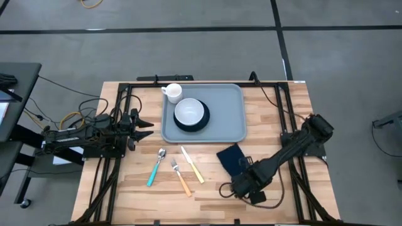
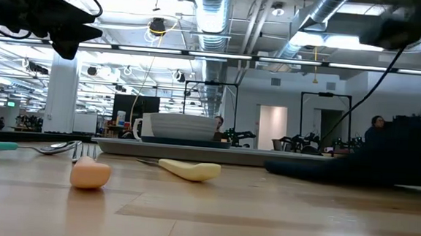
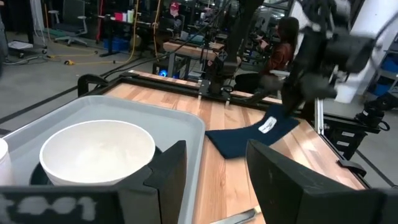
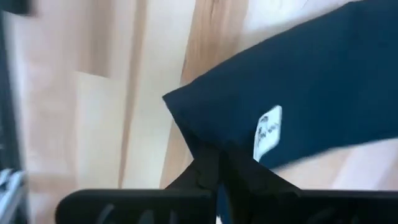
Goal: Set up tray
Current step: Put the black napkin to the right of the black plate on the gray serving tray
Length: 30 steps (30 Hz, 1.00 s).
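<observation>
Fingers of the left gripper (image 1: 147,124) are partly open, empty, above the counter (image 1: 125,188) just left of the tray (image 1: 229,113). That tray sits at the counter's far middle, carrying a white bowl (image 1: 189,112) on a dark plate and a white mug (image 1: 173,93). Three utensils lie nearer. At right, the right gripper (image 1: 239,168) pinches the navy napkin (image 1: 230,157).

No text can be read anywhere. The dark navy napkin (image 4: 323,87) carries a small white label (image 4: 268,132) with dark marks on it, but they are too blurred to make out.
</observation>
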Motion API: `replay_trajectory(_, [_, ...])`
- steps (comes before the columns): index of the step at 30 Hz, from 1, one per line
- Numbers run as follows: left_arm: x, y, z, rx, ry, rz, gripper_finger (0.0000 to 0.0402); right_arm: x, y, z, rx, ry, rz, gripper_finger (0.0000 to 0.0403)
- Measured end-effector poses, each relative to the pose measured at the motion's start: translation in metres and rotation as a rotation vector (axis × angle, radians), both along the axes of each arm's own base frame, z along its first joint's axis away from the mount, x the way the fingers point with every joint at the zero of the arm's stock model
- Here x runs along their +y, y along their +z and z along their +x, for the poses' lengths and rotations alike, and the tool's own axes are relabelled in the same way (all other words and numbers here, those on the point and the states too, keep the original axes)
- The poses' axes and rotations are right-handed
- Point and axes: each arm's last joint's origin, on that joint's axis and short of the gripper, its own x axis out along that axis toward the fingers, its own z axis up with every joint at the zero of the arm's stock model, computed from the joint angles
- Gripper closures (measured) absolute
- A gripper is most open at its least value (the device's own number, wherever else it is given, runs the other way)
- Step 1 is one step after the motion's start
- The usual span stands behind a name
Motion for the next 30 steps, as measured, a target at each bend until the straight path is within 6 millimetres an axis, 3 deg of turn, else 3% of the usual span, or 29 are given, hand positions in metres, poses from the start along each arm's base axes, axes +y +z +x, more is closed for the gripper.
replay_trajectory(8, [0.0, -0.001, 0.0, 0.011, 0.0, -0.002, 0.0246, -0.022, 0.068, -0.002, -0.02, -0.026, -0.038, 0.0402])
replay_trajectory(14, [0.0, -0.002, 0.0, 0.024, 0.0, -0.004, 0.0246, -0.04, 0.104, -0.001, -0.023, -0.038, -0.078, 0.0402])
replay_trajectory(21, [0.0, -0.003, 0.0, 0.025, 0.0, -0.01, 0.0246, -0.07, 0.128, 0.017, -0.115, -0.017, -0.047, 0.0403])
replay_trajectory(30, [0.0, -0.003, 0.0, 0.028, 0.001, -0.013, 0.0246, -0.119, 0.132, 0.032, -0.129, -0.02, -0.06, 0.0403])
